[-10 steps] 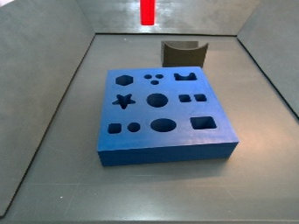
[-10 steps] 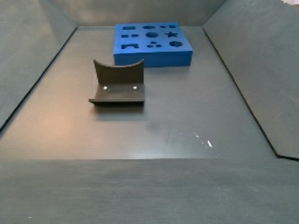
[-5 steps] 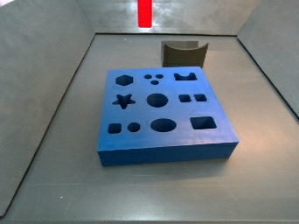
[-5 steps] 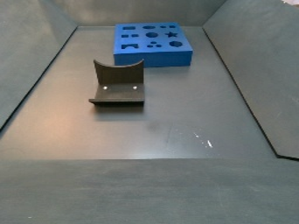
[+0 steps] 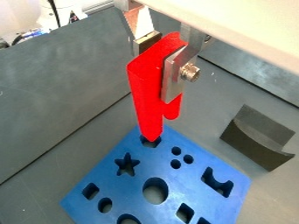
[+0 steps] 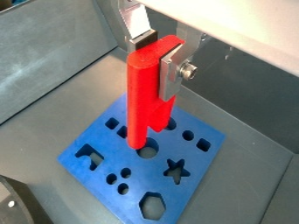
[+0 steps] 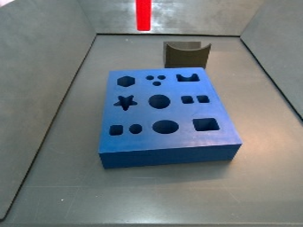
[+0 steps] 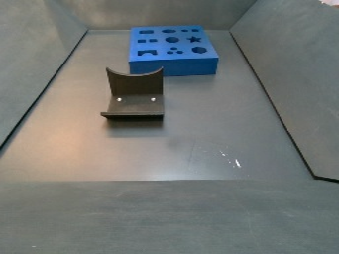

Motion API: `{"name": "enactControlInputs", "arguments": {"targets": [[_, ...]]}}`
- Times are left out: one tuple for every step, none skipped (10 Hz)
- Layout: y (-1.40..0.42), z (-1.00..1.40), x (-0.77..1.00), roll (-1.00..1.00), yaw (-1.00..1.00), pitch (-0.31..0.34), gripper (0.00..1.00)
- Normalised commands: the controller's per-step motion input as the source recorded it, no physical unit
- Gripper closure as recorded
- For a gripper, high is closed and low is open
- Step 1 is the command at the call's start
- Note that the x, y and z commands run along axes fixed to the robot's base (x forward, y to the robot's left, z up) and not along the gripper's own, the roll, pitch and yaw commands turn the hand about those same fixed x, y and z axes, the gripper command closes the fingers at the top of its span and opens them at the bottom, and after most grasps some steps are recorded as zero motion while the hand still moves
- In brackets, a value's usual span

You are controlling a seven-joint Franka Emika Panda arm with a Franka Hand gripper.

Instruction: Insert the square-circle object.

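my gripper (image 5: 162,70) is hanging high above the blue slab (image 5: 163,179), and its jaws are clamping the square-circle object (image 5: 146,96), a long red stepped piece held upright. a silver finger (image 5: 176,75) is pressing flat against the side of the piece near its upper end. in both wrist views the lower end of the piece is pointing down at the slab's holed face (image 6: 152,171); i cannot tell which hole lies under it. in a side view only the red piece (image 7: 143,13) is showing, at 12 o'clock from the slab (image 7: 166,120). the fixture (image 7: 187,53) is standing on the grey floor (image 7: 71,186) at 1 o'clock beyond the slab, apart from it.
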Motion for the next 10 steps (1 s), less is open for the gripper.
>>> {"name": "enactControlInputs", "arguments": {"targets": [[0.0,0.0,-0.12,0.0,0.0,0.009,1.0],[0.0,0.0,-0.06,0.0,0.0,0.004,1.0],[0.0,0.0,-0.02,0.0,0.0,0.0,1.0],[0.0,0.0,0.0,-0.02,0.0,0.0,1.0],[0.0,-0.02,0.0,0.0,0.0,0.0,1.0],[0.0,-0.07,-0.03,-0.04,0.0,0.0,1.0],[0.0,-0.07,0.0,-0.04,0.0,0.0,1.0],[-0.02,-0.05,0.0,0.0,-0.1,0.003,1.0],[-0.05,-0.06,0.03,0.0,-0.21,0.03,1.0],[-0.11,-0.04,0.0,0.0,-0.39,0.047,1.0]]}}
